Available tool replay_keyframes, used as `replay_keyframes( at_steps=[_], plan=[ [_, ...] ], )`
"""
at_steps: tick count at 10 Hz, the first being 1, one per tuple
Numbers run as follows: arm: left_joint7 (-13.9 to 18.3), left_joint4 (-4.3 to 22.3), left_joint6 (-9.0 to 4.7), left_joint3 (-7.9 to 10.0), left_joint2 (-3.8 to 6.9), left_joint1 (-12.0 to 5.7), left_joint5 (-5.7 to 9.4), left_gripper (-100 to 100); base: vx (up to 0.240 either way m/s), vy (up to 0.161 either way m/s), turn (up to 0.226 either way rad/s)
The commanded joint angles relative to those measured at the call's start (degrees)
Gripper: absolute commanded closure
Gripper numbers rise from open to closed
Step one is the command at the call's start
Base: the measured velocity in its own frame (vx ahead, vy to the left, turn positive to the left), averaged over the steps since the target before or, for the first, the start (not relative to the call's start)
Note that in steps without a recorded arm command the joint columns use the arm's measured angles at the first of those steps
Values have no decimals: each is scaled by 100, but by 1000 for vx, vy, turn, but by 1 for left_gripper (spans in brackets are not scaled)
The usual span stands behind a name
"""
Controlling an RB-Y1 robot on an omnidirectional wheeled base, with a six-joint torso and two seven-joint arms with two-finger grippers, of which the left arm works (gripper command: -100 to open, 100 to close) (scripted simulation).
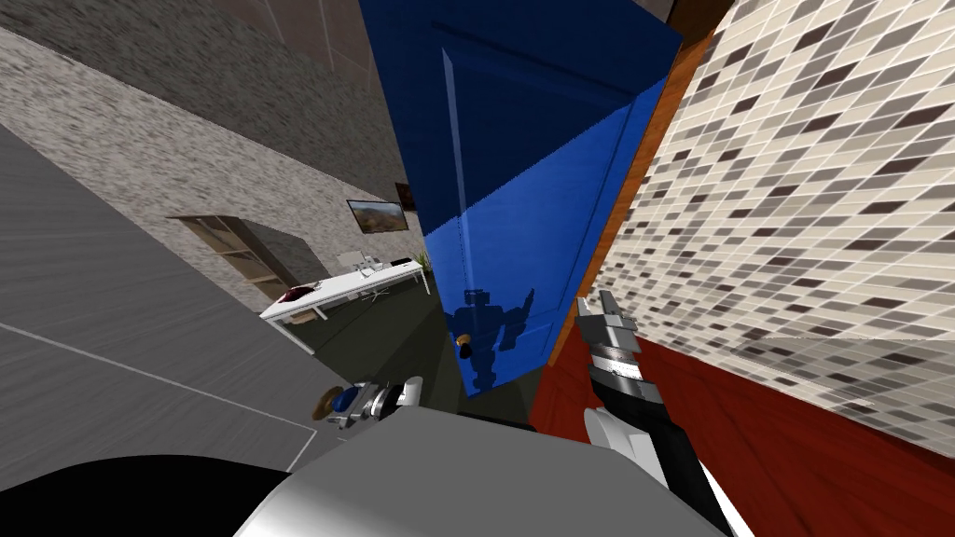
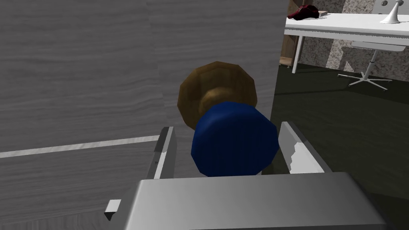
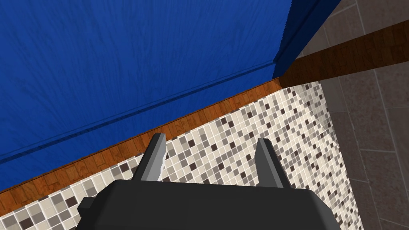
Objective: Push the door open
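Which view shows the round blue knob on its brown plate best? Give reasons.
Left wrist view: the round blue knob sits large between the open fingers of the left gripper. Head view shows that knob tiny. Right wrist view faces the blue door.

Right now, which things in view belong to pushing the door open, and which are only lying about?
For the job: blue door; blue knob on the grey panel, inside the open left gripper; right gripper, open, near the tiled wall.
Lying about: white table, dark red cap, white chair, wall picture.
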Motion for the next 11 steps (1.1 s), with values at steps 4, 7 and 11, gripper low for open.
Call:
replay_keyframes(
  at_steps=[4, 7, 11],
  plan=[
    [-153, -33, -377, 69, 44, 55, 458, 100, 27, 114, -62],
    [-264, -68, -593, 71, -3, 81, 788, 100, 17, 113, -70],
    [-395, -110, -849, 74, -76, 111, 1178, 100, 22, 130, -66]
  ],
)
